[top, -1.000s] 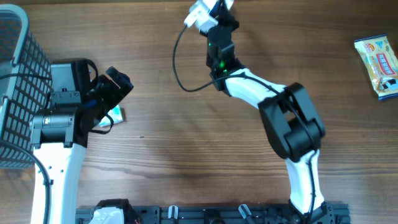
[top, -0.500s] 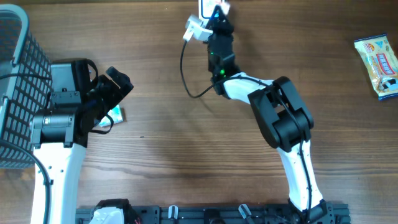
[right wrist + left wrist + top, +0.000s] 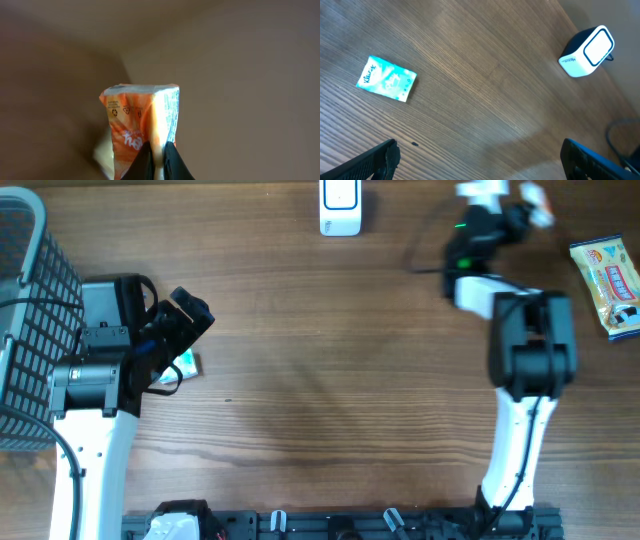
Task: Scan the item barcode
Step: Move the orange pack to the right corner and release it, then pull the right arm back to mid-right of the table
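Note:
My right gripper is shut on the lower edge of an orange and white packet, which stands upright in front of the wrist camera. From overhead the right gripper is blurred at the far right of the table, and the packet shows only as a pale smear. The white barcode scanner sits at the far middle edge, well to the left of that gripper; it also lies in the left wrist view. At the left my left gripper stands open and holds nothing.
A teal tissue pack lies by the left gripper. A grey wire basket stands at the left edge. A yellow snack packet lies at the far right, close to the right arm.
The right arm has swung from over the scanner to the right, carrying the packet, so the scanner is now uncovered. The left arm has not moved.

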Motion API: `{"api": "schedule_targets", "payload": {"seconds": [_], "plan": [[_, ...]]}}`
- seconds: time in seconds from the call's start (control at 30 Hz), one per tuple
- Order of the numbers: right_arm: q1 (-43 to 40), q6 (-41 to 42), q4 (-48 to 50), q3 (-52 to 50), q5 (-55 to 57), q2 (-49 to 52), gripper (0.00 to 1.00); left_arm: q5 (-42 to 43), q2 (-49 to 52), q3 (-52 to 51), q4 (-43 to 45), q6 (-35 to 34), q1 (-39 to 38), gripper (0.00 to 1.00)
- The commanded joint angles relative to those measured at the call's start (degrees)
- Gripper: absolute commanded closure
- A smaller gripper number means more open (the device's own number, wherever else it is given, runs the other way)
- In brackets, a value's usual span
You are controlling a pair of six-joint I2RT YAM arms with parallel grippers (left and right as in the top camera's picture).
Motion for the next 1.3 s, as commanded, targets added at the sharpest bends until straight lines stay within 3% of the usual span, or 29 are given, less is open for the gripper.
{"api": "schedule_targets", "payload": {"seconds": [0.0, 0.1, 0.2, 0.37, 0.73, 0.87, 0.93, 1.03, 1.1, 1.17, 1.27], "plan": [[-6.69, 7.76, -2.93, 0.22, 12.61, 0.20, 0.96, -0.55, 0.17, 0.63, 0.13, 0.92, 0.37, 0.00], [-10.16, 9.94, -2.91, 0.22, 14.16, 0.20, 0.73, -0.55, 0.17, 0.63, 0.13, 0.92, 0.37, 0.00], [-11.76, 10.29, -2.91, 0.22, 14.16, 0.20, 0.56, -0.55, 0.17, 0.63, 0.15, 0.92, 0.37, 0.00], [-11.78, 12.66, -2.91, 0.22, 14.01, 0.20, 0.37, -0.55, 0.17, 0.63, 0.15, 0.92, 0.37, 0.00], [-11.13, 12.35, -4.31, 0.20, 15.32, -0.50, 0.28, -0.55, 0.17, 0.63, 0.15, 0.92, 0.37, 0.00], [-10.10, 18.51, -12.72, 0.20, 15.19, -3.04, 0.28, -0.57, 0.17, 0.63, 0.15, 0.92, 0.37, 0.00], [-9.33, 24.48, -21.51, 0.20, 13.20, -5.81, 0.28, -0.55, 0.20, 0.63, 0.13, 0.94, 0.37, 0.00], [-8.11, 37.35, -41.62, 0.20, 4.17, -11.54, 0.27, -0.57, 0.20, 0.63, 0.13, 0.92, 0.37, 0.00], [-7.52, 45.42, -58.31, 0.20, -11.17, -16.63, 0.00, -0.55, 0.20, 0.63, 0.15, 0.92, 0.37, 0.00], [-7.58, 47.12, -68.94, 0.20, -30.73, -21.46, 0.00, -0.55, 0.20, 0.63, 0.13, 0.92, 0.37, 0.00], [-7.98, 48.26, -74.88, 0.20, -50.40, -27.56, 0.01, -0.57, 0.17, 0.63, 0.15, 0.92, 0.37, 0.00]]}}
